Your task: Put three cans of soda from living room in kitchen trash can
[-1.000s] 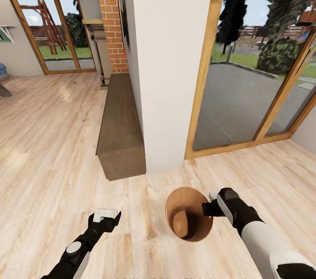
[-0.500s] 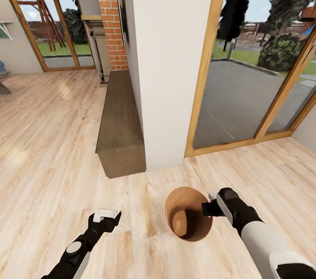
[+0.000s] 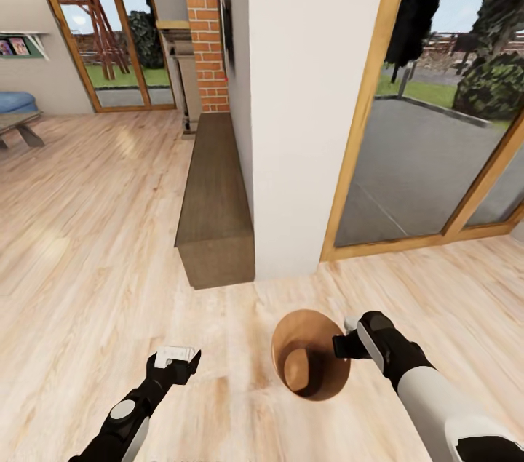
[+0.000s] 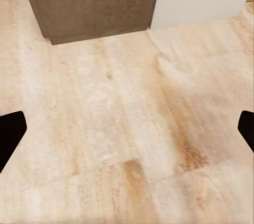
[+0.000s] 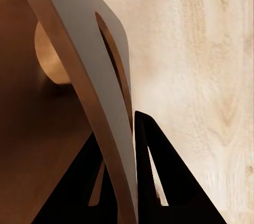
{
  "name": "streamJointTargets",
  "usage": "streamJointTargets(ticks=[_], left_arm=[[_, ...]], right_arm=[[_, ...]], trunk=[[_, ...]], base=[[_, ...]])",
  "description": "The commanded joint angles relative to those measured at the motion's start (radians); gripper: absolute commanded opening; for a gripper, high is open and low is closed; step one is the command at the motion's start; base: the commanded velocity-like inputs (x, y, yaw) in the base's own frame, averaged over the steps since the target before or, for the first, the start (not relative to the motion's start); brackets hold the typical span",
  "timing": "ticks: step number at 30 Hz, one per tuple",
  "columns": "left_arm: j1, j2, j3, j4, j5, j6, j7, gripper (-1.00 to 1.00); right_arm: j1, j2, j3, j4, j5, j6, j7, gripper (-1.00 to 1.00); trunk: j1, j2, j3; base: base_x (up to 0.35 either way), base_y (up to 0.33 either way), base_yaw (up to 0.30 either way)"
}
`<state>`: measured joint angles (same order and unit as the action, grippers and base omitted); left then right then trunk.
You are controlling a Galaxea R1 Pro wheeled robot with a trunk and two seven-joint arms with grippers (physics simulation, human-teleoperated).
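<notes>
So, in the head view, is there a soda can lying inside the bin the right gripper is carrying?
No. The trash can, pinched at its rim by the right gripper, shows just its bare brown wooden inside.

Round tapering tash can (image 3: 311, 354) — brown wooden inside, grey wall (image 5: 90, 75) — upright, above pale plank floor (image 3: 87, 287).

Pale wood plank floor (image 3: 94, 244). On it: long brown low cabinet (image 3: 215, 207) against the white wall; low bench (image 3: 20, 129) far left by the glass door.
</notes>
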<state>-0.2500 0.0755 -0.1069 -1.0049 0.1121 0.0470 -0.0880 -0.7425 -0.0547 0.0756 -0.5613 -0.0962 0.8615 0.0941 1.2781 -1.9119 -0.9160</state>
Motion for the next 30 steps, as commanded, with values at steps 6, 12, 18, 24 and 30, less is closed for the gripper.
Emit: streamJointTargets(ticks=[6, 12, 18, 24, 30], left_arm=[[0.0, 0.0, 0.0, 0.0, 0.0, -0.001, -0.002, 1.0], [0.0, 0.0, 0.0, 0.0, 0.0, -0.002, -0.003, 1.0], [0.0, 0.001, -0.001, 0.0, 0.0, -0.002, -0.003, 1.0], [0.0, 0.001, -0.002, 0.0, -0.001, -0.003, -0.003, 1.0], [0.0, 0.0, -0.002, 0.0, 0.0, -0.003, -0.003, 1.0]], right_arm=[[0.0, 0.003, -0.001, -0.001, -0.024, 0.001, 0.007, -1.0], [0.0, 0.007, -0.002, -0.001, -0.023, 0.001, 0.007, -1.0], [0.0, 0.01, -0.002, 0.0, -0.02, 0.002, 0.007, -1.0], [0.001, 0.015, -0.001, 0.0, -0.015, 0.002, 0.008, -1.0], [0.001, 0.018, -0.001, 0.0, -0.013, 0.001, 0.006, -1.0]], trunk=[[0.0, 0.0, -0.005], [0.0, 0.0, -0.009], [0.0, 0.0, -0.014], [0.0, 0.0, -0.016], [0.0, 0.0, -0.016]], base=[[0.154, 0.131, 0.207], [0.098, 0.252, 0.209], [0.14, 0.272, 0.209], [0.143, 0.212, 0.086], [0.17, 0.143, 0.01]])
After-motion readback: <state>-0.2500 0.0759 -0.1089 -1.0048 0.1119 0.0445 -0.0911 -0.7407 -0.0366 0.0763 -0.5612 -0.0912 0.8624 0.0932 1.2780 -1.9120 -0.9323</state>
